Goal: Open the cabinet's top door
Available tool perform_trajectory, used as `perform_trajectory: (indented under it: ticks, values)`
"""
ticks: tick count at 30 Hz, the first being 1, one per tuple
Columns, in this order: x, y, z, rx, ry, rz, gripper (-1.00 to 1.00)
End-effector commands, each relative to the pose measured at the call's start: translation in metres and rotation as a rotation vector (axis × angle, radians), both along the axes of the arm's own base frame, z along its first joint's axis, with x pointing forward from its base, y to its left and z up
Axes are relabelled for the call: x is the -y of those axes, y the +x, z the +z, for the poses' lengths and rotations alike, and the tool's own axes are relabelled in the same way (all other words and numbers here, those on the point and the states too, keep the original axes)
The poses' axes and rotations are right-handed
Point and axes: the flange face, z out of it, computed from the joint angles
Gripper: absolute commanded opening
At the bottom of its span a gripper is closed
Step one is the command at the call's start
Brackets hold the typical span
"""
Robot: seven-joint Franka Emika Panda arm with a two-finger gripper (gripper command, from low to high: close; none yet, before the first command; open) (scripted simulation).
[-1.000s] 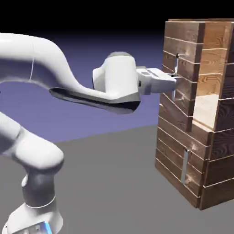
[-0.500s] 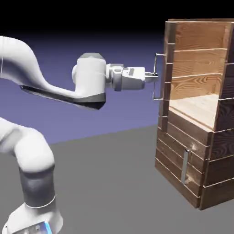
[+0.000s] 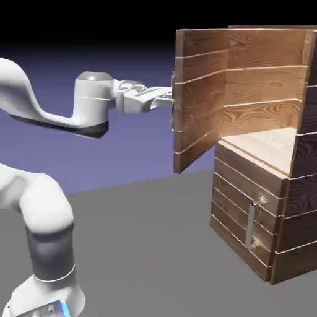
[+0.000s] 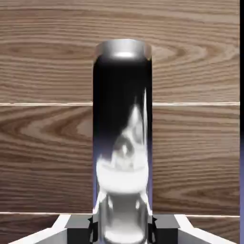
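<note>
The cabinet of dark plank wood stands at the exterior view's right. Its top door is swung far out to the left, with the lighter inner face toward the camera. My gripper reaches the door's outer side at mid height, and the door hides the handle there. In the hand view the silver bar handle fills the middle, upright against the door's planks. My gripper is shut on it, with grey fingertips at either side of the bar's lower end.
The opened upper compartment shows a pale wooden shelf. Below it the shorter lower door is closed, with its small silver handle. The grey floor stretches in front of the cabinet. The white arm spans the left.
The top door has swung from barely ajar to wide open. The hand has drawn back to the left with the handle in its grip.
</note>
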Motion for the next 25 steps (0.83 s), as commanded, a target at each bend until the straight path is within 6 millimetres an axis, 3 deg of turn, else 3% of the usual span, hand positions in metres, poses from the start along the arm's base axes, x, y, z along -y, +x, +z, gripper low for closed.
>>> perform_trajectory:
  ticks: [1,15,25]
  values:
    - [-0.008,-0.001,0.000,0.000,0.000,-0.028,-1.00]
    - [-0.119,0.009,0.000,0.000,0.001,-0.394,-1.00]
    - [-0.163,0.024,0.000,0.000,0.000,-0.543,-1.00]
